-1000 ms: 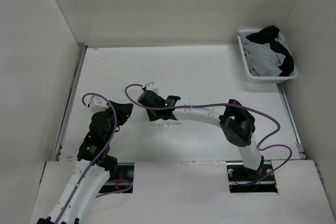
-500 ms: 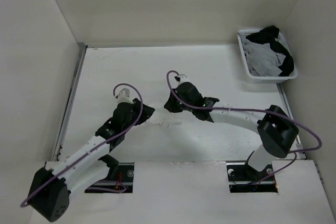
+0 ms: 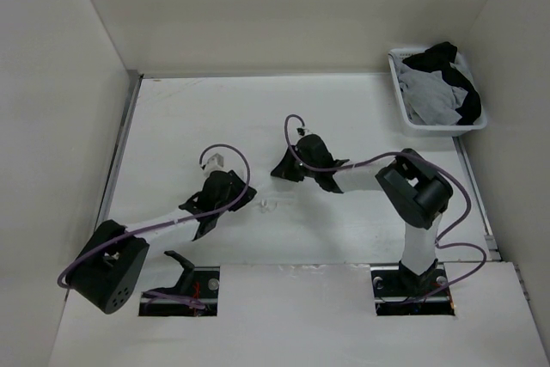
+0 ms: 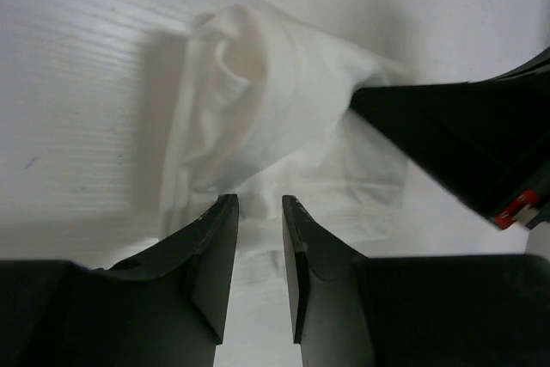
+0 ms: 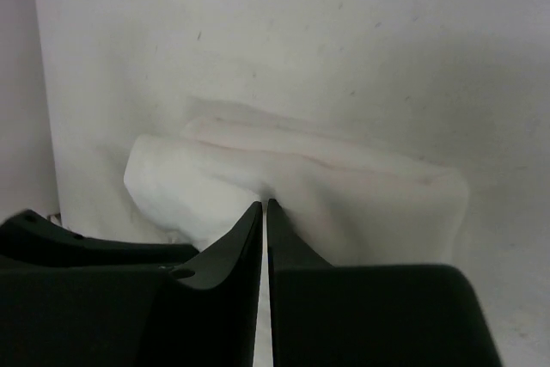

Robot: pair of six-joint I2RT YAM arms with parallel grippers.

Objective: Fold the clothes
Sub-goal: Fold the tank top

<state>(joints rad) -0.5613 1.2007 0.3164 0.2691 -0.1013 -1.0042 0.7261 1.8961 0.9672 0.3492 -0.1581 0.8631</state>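
Two grippers have just swung in on the top (image 4: pixel 275 109), which lies crumpled on the table (image 3: pixel 189 118) between them; at the top's near edge the left gripper (image 4: pixel 259 204) has narrowed to about a quarter open over the hem and holds nothing, while at its far-right side the right gripper (image 5: pixel 262 205) has closed to a slit, apparently pinching a raised fold, so the first fold looks about to begin. Thin, soft white fabric, bunched and creased, nearly lost against the matte white table; well beyond the top, a rigid white bin (image 3: pixel 443 130) holds a grey garment (image 3: pixel 430 100) and a black garment (image 3: pixel 460 83).
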